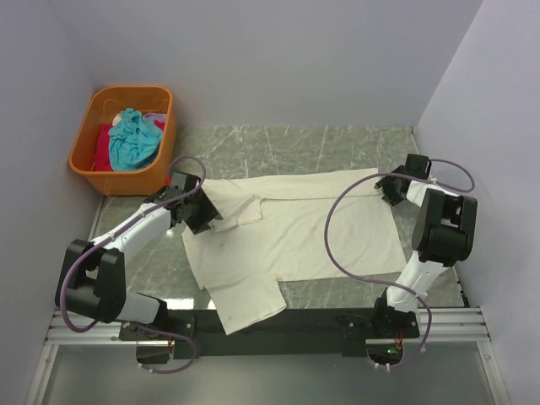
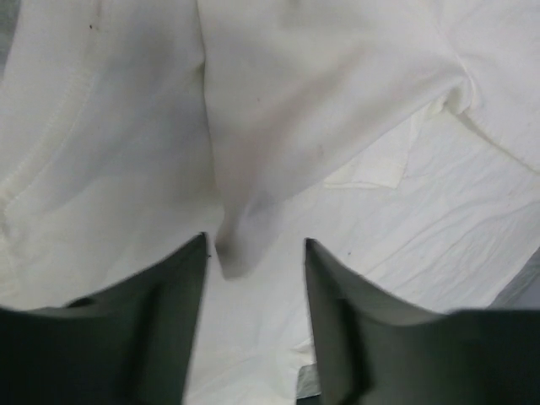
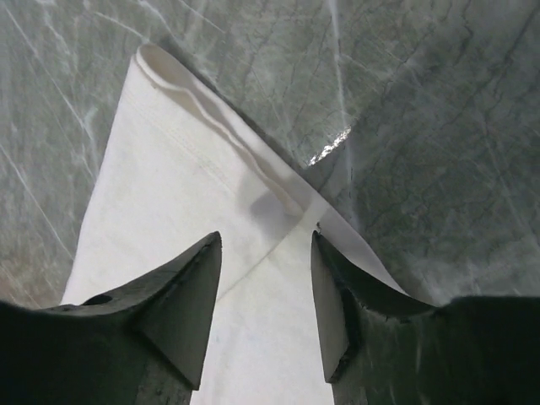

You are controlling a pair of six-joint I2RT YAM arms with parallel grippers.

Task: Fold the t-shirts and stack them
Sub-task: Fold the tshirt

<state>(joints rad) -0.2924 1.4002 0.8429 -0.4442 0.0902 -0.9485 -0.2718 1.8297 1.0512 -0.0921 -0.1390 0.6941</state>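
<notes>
While the cream t-shirt (image 1: 295, 240) is lying spread across the table (image 1: 337, 139) with its long axis running left to right, you are holding one arm over each end of it. The left gripper (image 1: 201, 213) is sitting at the collar end on the far left, its jaws standing apart with a loose flap of cloth drooping between them, unpinched. The right gripper (image 1: 389, 187) is hanging over the far right hem corner, likewise released, the corner lying flat beneath it. The near sleeve is trailing toward the near edge, closer to your left arm. The next fold is probably turning on the far edge, which is running between your two hands. The teal t-shirt (image 1: 133, 139) and red t-shirt (image 1: 103, 150) are sitting in the orange basket (image 1: 84, 166), far left.
</notes>
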